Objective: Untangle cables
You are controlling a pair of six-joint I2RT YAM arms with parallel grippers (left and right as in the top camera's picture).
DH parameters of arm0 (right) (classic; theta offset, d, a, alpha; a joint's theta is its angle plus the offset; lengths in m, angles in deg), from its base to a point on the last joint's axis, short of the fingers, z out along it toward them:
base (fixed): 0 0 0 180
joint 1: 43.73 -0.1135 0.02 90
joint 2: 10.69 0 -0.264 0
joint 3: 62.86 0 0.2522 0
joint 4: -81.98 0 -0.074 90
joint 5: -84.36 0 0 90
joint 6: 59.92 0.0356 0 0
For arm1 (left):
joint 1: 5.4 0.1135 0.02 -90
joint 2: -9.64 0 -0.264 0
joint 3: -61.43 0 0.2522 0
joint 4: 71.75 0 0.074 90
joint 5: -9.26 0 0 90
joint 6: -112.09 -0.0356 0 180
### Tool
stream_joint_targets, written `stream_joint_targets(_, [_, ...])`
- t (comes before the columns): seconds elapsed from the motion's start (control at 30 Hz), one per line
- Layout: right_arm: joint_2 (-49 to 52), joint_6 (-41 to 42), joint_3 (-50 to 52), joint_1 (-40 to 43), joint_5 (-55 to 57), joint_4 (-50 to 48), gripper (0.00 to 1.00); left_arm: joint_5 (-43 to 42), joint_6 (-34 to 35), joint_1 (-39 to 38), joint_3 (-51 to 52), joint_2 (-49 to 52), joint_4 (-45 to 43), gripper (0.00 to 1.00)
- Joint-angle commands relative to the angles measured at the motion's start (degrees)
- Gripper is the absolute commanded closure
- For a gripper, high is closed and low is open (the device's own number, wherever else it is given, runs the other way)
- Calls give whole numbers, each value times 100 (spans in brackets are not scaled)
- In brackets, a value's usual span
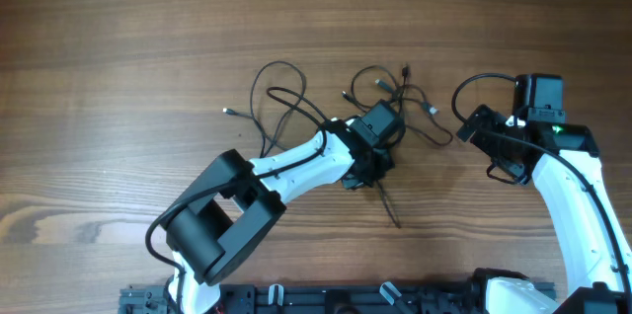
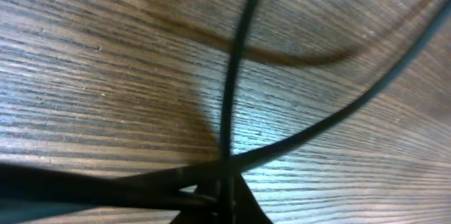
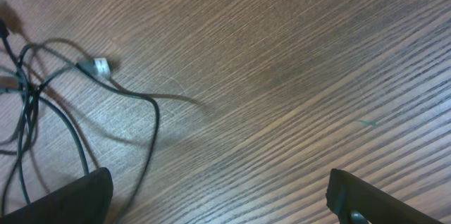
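Observation:
The cables (image 1: 296,107) are thin black cords with small plug ends, lying as tangled loops on the wooden table. My left gripper (image 1: 367,168) is down at the right side of the tangle. In the left wrist view its dark jaws (image 2: 224,194) look shut on a cable (image 2: 232,90) close above the wood, and other strands cross there. One strand (image 1: 390,207) trails toward the front. My right gripper (image 1: 489,148) is to the right of the tangle, open and empty (image 3: 218,203). The right wrist view shows cable loops (image 3: 42,111) and a silver plug (image 3: 101,65) at the left.
The wooden table (image 1: 118,47) spreads to the left and back. A thicker black wire (image 1: 474,85) loops by the right arm's wrist. The arm bases stand at the front edge (image 1: 346,299).

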Motion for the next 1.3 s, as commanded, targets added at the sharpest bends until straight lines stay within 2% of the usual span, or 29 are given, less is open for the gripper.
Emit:
stream_joint_targets(0.0, [50,-144,-26,13,-192,-35,0,188,-564,111,-17,-122,63,96])
stream_joint_targets(0.07, [52,-518,-26,13,-767,-155,0,188,-929,269,-22,-448,254,96])
stream_joint_targets(0.17, [72,-1714,-26,0,-2855,-577,0,48,-1862,684,-22,-1373,605,96])
stream_joint_targets(0.23, [72,-2096,-26,-11,-3735,-723,0,-278,-2452,951,-22,-1956,710,96])
stream_joint_targets(0.37, [72,-2059,-26,-83,-4048,-970,0,-424,-2841,1493,-20,-3226,914,96])
stream_joint_targets(0.53, [72,-1915,-26,-743,-4406,-1635,0,-472,-3254,1958,-20,-4229,916,96])
stream_joint_targets(0.7, [232,-2129,-26,-1515,-4527,-2500,0,-960,-4468,2413,-22,-4653,1180,96])
stream_joint_targets(0.77, [380,-2074,-26,-1696,-4538,-2656,0,-1117,-4472,2761,-22,-4833,1259,96])
stream_joint_targets(0.87, [734,-2009,-26,-1943,-4538,-2855,0,-1932,-4826,3318,-22,-5141,1104,96])
stream_joint_targets(1.0, [1268,-1390,-26,-2162,-4575,-3193,0,-2765,-4889,4100,-22,-5571,730,96])
stream_joint_targets(1.13, [1805,-1285,-26,-2553,-5418,-4358,0,-3759,-4804,4704,-22,-5834,240,96])
stream_joint_targets(1.27, [2127,-1318,-26,-3204,-5589,-5558,0,-3783,-4546,4868,-22,-5849,33,96])
